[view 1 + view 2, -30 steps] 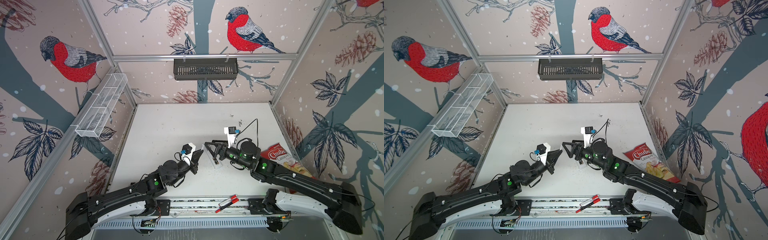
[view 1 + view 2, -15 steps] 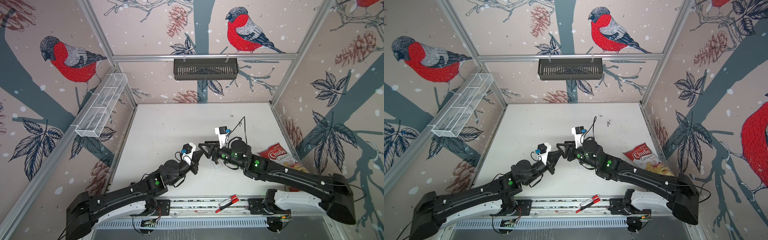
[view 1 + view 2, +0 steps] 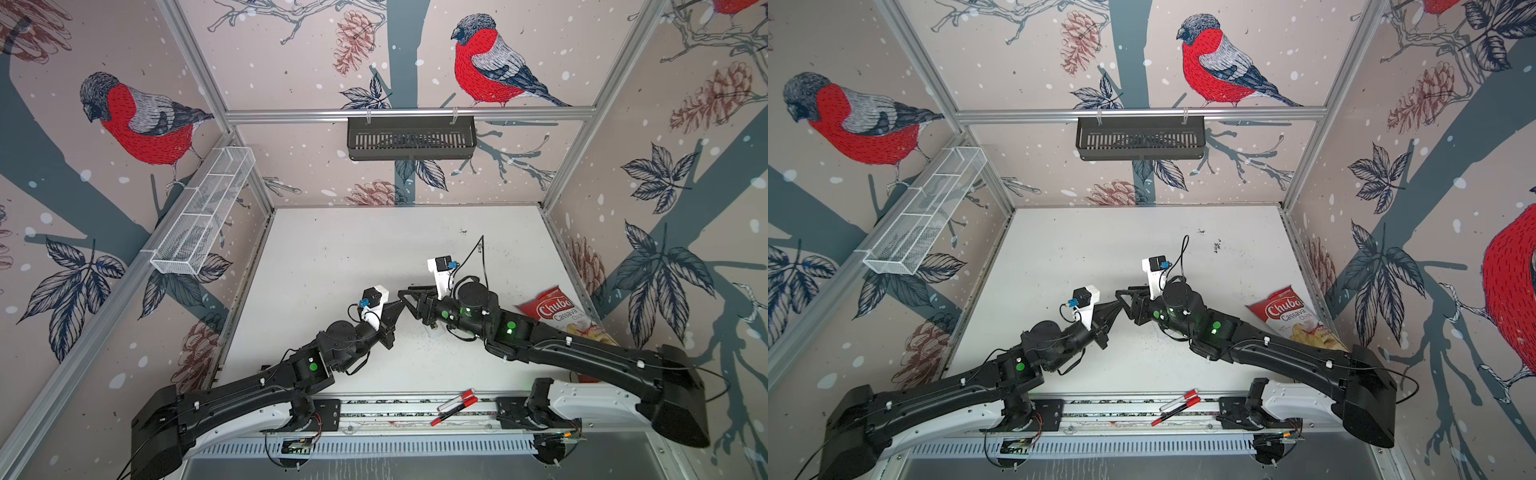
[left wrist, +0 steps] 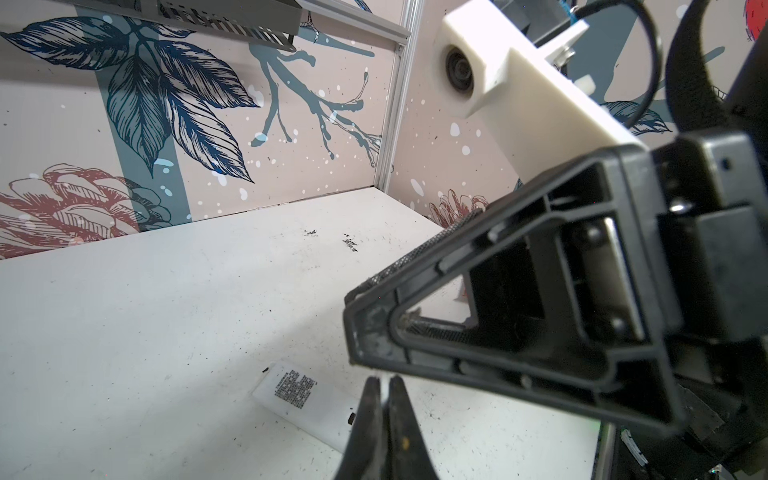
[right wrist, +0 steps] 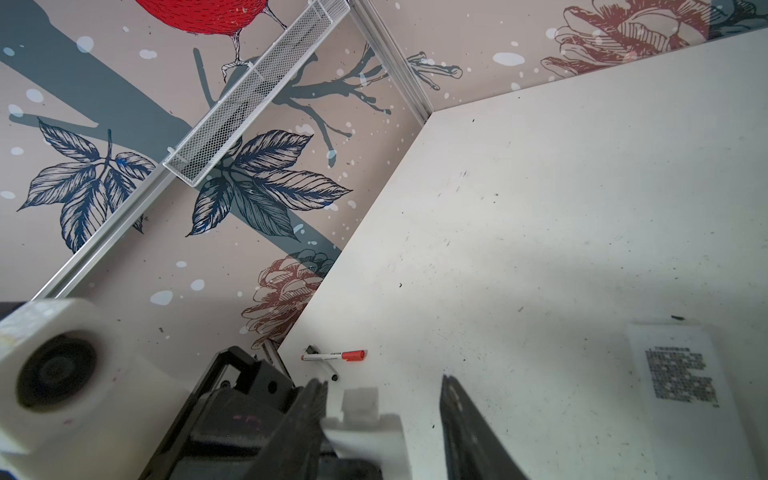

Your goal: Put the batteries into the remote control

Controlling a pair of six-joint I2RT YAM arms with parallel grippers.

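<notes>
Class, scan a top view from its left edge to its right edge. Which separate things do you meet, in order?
In order: white mesh basket on the side wall → left end effector → marker pens at the front rail → chips bag.

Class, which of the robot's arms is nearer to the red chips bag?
Right. The right arm stretches right beside the chips bag, crossing over its near end; the left arm lies on the opposite side, well apart.
</notes>
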